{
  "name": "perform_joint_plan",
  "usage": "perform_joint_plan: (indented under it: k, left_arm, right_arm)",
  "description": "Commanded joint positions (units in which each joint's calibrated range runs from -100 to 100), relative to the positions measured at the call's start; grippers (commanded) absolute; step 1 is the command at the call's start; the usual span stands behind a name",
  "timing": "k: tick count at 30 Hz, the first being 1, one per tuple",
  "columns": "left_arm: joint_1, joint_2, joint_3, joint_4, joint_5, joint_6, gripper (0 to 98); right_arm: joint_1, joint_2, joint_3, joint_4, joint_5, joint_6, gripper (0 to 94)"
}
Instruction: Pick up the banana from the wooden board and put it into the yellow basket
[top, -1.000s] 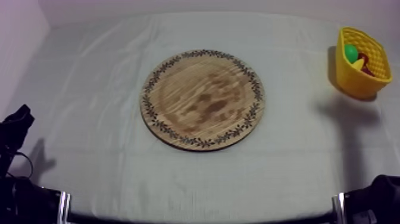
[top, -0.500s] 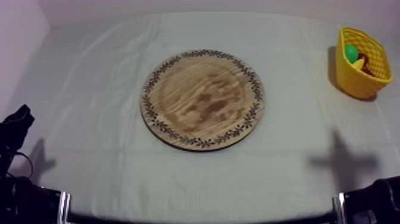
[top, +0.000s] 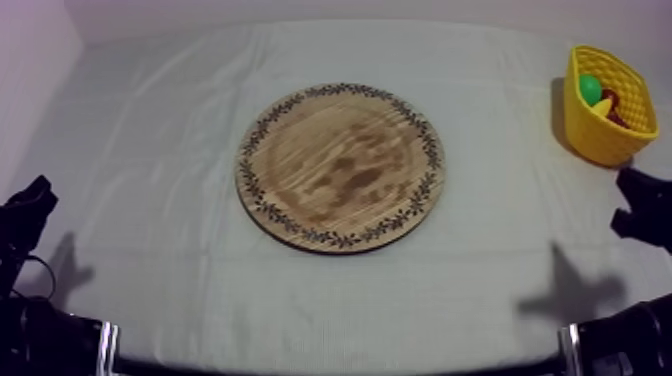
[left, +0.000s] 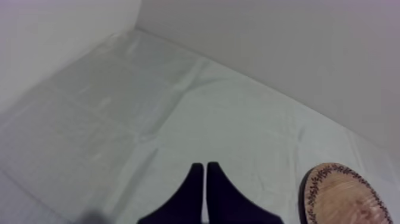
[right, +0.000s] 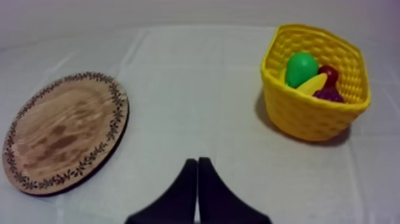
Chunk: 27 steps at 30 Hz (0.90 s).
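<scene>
- left gripper (left: 205, 168): both black fingers pressed together in a narrow wedge, nothing between them
- left arm (top: 28, 212): sits low at 8 o'clock in top view, tip aimed toward 1 o'clock; more black arm parts at 7 o'clock
- right gripper (right: 197, 162): fingers flat against each other, narrow wedge, holding nothing
- right arm (top: 645, 208): black shape at the 4 o'clock edge of top view, cut off by the edge; arm base at 5 o'clock
</scene>
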Motion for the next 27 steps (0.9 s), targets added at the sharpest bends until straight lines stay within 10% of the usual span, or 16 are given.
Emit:
perform_joint_plan:
  k: [1, 27]
  left_arm:
    - [0.0, 0.0, 0.0, -0.02, 0.0, 0.0, 0.1]
    - [0.0, 0.0, 0.0, -0.02, 0.0, 0.0, 0.1]
  right_arm:
    - [-0.2, -1.6, 3.7, 0.7, -1.1, -0.4, 0.2]
    - [-0.6, -2.8, 9.5, -1.3, -11.6, 7.8, 0.5]
